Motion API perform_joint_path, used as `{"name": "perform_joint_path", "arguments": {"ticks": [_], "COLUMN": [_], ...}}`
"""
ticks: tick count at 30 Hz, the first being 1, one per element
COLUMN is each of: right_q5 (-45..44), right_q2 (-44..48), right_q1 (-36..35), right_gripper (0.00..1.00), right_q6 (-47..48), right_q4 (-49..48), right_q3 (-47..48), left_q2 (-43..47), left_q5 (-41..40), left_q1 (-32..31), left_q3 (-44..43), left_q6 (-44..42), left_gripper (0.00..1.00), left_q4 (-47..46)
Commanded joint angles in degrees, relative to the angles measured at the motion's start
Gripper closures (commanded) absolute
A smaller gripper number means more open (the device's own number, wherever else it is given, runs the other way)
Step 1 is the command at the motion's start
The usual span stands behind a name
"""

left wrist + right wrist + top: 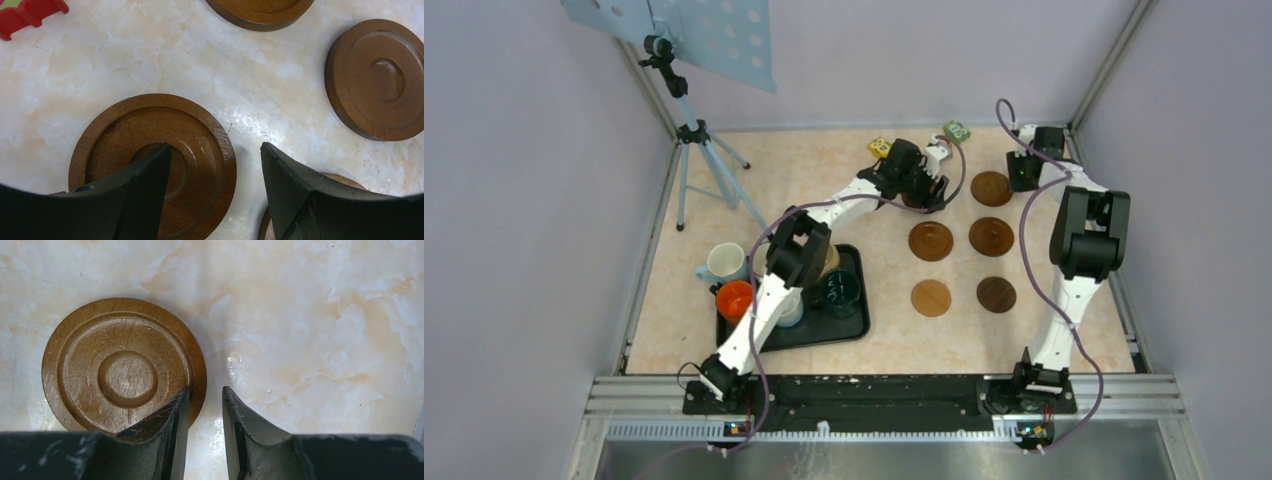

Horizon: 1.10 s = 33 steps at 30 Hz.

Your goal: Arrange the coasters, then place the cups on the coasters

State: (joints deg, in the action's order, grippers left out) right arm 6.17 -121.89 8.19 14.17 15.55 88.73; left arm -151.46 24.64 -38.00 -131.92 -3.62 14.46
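Several round brown coasters lie in a grid on the marble table, among them one at the back (991, 188) and one at the front (931, 297). My left gripper (921, 190) (215, 145) is open over another coaster (150, 165). Its left finger is over the centre recess and its right finger is past the rim. My right gripper (1022, 178) (206, 388) is open by a narrow gap at the right rim of a lighter coaster (120, 365) and holds nothing. The cups stand on the left: white with a blue handle (724, 263), orange (734, 298), dark green (839, 290). Others are partly hidden by my left arm.
A black tray (844, 330) holds most of the cups. Small yellow (880, 147) and green (956, 131) blocks lie at the back, and a red block (30, 12) lies near the left gripper. A tripod (699, 150) stands at the back left. Walls enclose the table.
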Motion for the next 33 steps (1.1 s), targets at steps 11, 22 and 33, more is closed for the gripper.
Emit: {"name": "perform_joint_path", "arguments": {"ticks": [11, 22, 33], "right_q5": [5.1, 8.74, 10.39], "right_q2": [2.1, -0.01, -0.01], "right_q1": [0.88, -0.8, -2.5], "right_gripper": [0.7, 0.7, 0.7], "right_q6": [3.55, 3.99, 3.29], "right_q4": [5.68, 6.81, 7.19], "right_q3": [-3.24, -2.63, -3.5], "left_q2": [-4.31, -2.87, -1.47], "left_q5": [-3.22, -3.83, -6.02], "left_q1": [-0.38, 0.62, 1.09], "left_q3": [-4.25, -4.1, -3.0], "left_q6": [-0.34, 0.09, -1.17], "left_gripper": [0.21, 0.17, 0.14], "left_q4": [-5.49, -6.35, -6.47]}}
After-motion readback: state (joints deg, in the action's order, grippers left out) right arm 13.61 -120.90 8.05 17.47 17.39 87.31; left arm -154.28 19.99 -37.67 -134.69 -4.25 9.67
